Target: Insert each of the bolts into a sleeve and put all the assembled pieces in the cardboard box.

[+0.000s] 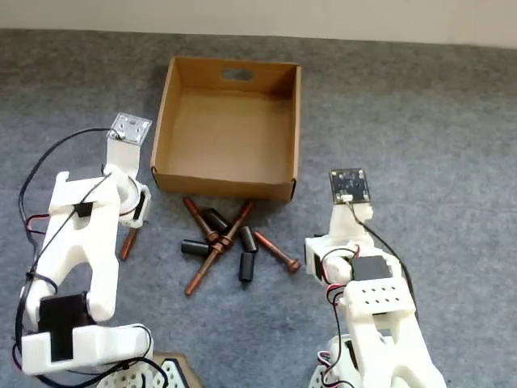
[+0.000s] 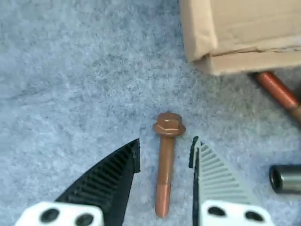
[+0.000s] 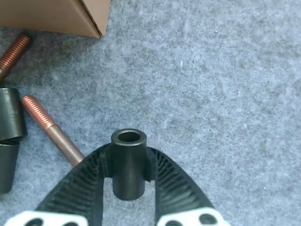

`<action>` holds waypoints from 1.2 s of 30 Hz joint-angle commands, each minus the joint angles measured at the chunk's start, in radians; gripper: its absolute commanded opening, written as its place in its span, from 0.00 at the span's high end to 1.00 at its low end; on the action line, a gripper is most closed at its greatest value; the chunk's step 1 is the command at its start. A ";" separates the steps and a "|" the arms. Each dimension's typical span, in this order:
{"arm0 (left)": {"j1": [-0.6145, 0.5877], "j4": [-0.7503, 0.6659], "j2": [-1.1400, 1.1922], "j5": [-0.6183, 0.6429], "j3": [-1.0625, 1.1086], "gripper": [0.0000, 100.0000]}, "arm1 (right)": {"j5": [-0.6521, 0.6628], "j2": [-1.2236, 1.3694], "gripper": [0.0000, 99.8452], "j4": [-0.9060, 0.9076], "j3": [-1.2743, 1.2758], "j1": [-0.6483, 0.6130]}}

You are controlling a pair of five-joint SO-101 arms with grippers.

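A copper bolt [image 2: 165,165] lies on the grey carpet between the fingers of my left gripper [image 2: 164,153], which stands open around it without touching. The same bolt [image 1: 128,242] pokes out beside the left arm, left of the pile. My right gripper [image 3: 128,162] is shut on a black sleeve [image 3: 128,165], held upright with its bore facing the camera. Between the arms lies a pile of four bolts [image 1: 218,246] and several black sleeves [image 1: 195,247]. The cardboard box [image 1: 230,129] stands open and empty behind the pile.
A box corner [image 2: 225,33] sits close beyond the left gripper, with another bolt [image 2: 277,92] and a sleeve [image 2: 286,179] off to the side. By the right gripper lie two bolts [image 3: 51,134], two sleeves [image 3: 9,113] and the box corner [image 3: 61,14].
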 commanded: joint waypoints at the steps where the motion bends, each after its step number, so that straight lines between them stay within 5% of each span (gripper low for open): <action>1: 0.010 -0.060 0.067 -0.005 -0.007 0.81 | -0.003 -0.016 0.99 -0.016 -0.002 -0.004; 7: -0.004 -0.018 0.209 -0.002 -0.101 0.82 | -0.003 -0.016 0.99 -0.016 -0.002 -0.004; 13: -0.004 0.011 0.220 -0.002 -0.136 1.00 | -0.003 -0.016 0.99 -0.016 -0.002 -0.004; 19: -0.004 0.017 0.199 0.089 -0.136 0.99 | -0.003 -0.021 0.99 -0.016 0.004 -0.004; 28: 0.022 0.081 -0.315 0.107 0.045 0.99 | -0.005 -0.194 0.99 -0.018 0.076 -0.005; 36: 0.245 0.063 -0.661 0.112 0.139 0.99 | -0.003 -0.545 0.99 -0.018 0.143 -0.012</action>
